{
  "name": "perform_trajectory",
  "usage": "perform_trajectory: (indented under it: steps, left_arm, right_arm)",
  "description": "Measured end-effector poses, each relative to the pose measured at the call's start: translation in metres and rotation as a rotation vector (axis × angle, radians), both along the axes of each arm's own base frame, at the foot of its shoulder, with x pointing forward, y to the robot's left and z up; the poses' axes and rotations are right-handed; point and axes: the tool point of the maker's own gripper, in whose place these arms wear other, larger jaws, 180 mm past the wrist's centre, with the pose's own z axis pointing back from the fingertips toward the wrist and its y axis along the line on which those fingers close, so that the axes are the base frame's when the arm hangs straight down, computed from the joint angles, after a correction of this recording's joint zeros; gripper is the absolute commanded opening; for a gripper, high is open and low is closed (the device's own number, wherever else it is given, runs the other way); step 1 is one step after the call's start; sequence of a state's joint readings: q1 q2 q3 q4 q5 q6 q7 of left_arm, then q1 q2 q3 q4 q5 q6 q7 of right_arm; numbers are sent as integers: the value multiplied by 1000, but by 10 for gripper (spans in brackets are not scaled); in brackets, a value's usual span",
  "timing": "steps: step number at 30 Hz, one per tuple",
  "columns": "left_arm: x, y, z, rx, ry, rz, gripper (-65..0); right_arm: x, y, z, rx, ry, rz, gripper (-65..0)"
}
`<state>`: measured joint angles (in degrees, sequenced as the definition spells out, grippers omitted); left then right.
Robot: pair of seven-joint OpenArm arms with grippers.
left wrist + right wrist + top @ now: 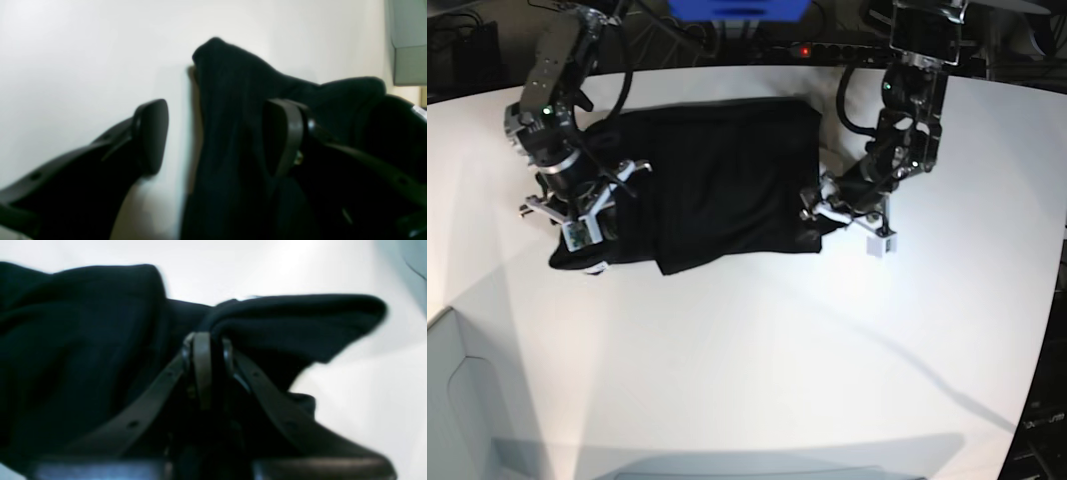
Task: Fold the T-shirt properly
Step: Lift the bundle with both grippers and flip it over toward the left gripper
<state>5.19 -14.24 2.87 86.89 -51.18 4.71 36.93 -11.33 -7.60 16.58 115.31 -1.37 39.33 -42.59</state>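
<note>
The black T-shirt (717,180) lies partly folded on the white table (757,350). At its left edge, my right gripper (587,230) is well above the table. In the right wrist view the right gripper (208,350) is shut on a bunched fold of the T-shirt (83,340). My left gripper (819,208) is at the shirt's right edge. In the left wrist view the left gripper (217,140) is open, and a raised ridge of the T-shirt (230,116) stands between its fingers, against the right one (285,133). No print shows, but a white tag does at the shirt's lower left edge.
A blue object (737,8) and a power strip with a red light (802,50) sit beyond the table's far edge. A grey box (452,400) is at the lower left. Another grey box (408,43) shows at the left wrist view's right edge.
</note>
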Motion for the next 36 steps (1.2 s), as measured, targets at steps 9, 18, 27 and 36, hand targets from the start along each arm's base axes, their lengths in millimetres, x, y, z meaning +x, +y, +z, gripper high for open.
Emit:
perform_trajectory:
  steps: [9,18,27,36]
  left_arm:
    - [3,-1,1,-3,-2,-6,-219]
    - [4,0,0,1,-4,2,-219]
    - [-8,6,4,8,-3,1,-219]
    - [-41,66,18,62,-7,150,-219]
  right_arm:
    - [-17,135,16,115,-34,368,-650]
    - [-26,217,21,161,-51,622,-650]
    - [-25,219,-6,147,19,636,-650]
    - [-25,219,-3,147,12,635,-650]
